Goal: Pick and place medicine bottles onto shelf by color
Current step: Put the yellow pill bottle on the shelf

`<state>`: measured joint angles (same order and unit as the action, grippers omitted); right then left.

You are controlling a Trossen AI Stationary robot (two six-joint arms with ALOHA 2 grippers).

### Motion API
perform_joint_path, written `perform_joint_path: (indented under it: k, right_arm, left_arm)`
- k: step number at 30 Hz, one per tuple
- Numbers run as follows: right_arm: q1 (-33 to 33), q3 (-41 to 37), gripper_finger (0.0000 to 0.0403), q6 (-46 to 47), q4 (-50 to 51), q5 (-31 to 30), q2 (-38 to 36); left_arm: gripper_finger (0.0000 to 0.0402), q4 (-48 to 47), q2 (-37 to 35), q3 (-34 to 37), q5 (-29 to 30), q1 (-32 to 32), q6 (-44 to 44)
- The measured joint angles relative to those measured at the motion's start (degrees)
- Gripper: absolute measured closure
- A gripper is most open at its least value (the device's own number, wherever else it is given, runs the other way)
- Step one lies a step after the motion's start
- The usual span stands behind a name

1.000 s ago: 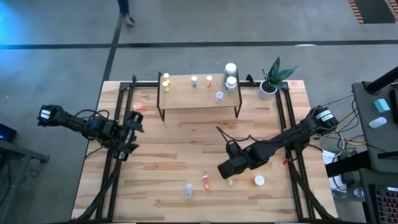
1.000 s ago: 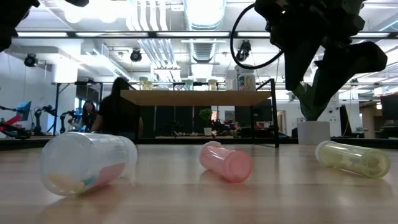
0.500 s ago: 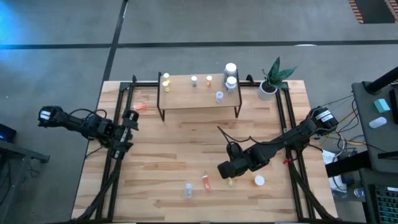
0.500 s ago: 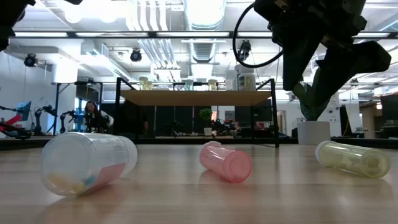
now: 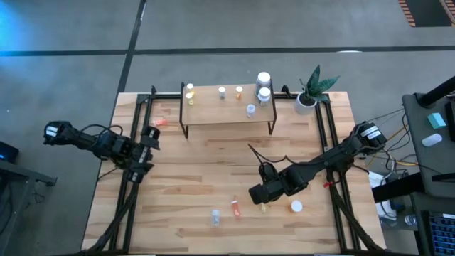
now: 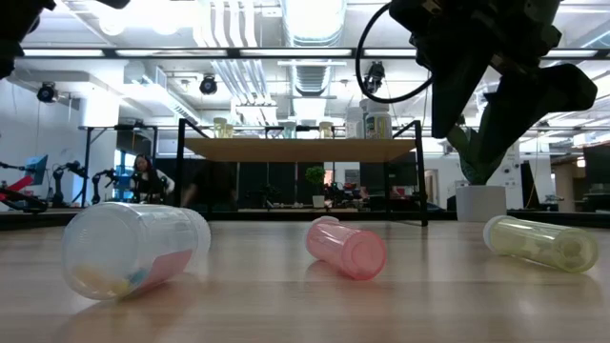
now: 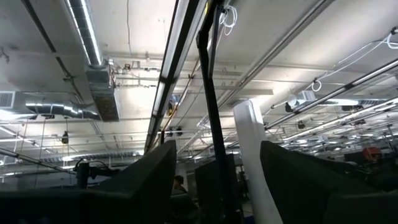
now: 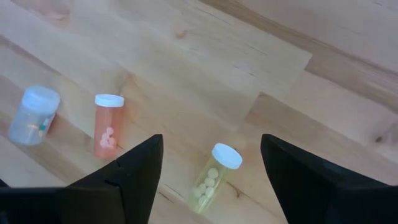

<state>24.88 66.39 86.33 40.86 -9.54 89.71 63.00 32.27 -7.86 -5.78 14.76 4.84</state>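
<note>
1. The right gripper (image 5: 260,200) hangs over the near end of the table, its two fingers (image 8: 134,171) spread wide and empty, with the yellow bottle (image 8: 213,170) lying on its side between them and lower down, not touched.
2. Over the last second this arm has barely shifted; it has crept slightly toward the yellow bottle (image 5: 263,208) and its jaws have opened a touch. That looks like lining up for a pick, not a grasp yet.
3. Beside the yellow bottle lie an orange bottle (image 8: 107,128) and, farther the same way, a clear bottle (image 8: 34,116); all three are down on the table, white-capped, well apart from the shelf (image 5: 227,107).
4. A white cap or pot (image 5: 296,206) sits on the yellow bottle's other side, near the table's right rail.
5. The shelf at the far end already carries several bottles: a yellow one (image 5: 190,91) at its left end, small ones mid-board, two larger white-capped ones (image 5: 264,87) at its right.
6. The left gripper (image 5: 147,151) waits at the table's left edge, far from the yellow bottle, jaws apart and holding nothing; that arm has barely moved.
7. In the low view a person who stood behind the shelf has moved aside; a figure (image 6: 143,176) remains in the far room.
</note>
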Motion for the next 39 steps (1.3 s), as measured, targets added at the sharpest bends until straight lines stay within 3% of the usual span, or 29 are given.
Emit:
perform_joint_path:
  k: [11, 27, 39]
  right_arm:
    - [0.4, 0.0, 0.0071, 5.7, 0.1, 5.4, 6.6]
    - [3.5, 4.4, 0.0078, 8.7, -0.1, 8.6, 14.4]
    - [3.7, 4.5, 0.0079, 8.7, 0.5, 7.4, 15.0]
  left_arm:
    - [0.0185, 0.0, 0.9, 0.0, 0.0, 0.0, -0.1]
    - [0.0185, 0.0, 1.2, 0.1, 0.0, 0.0, -0.2]
    - [0.0185, 0.0, 1.4, 0.1, 0.0, 0.0, -0.2]
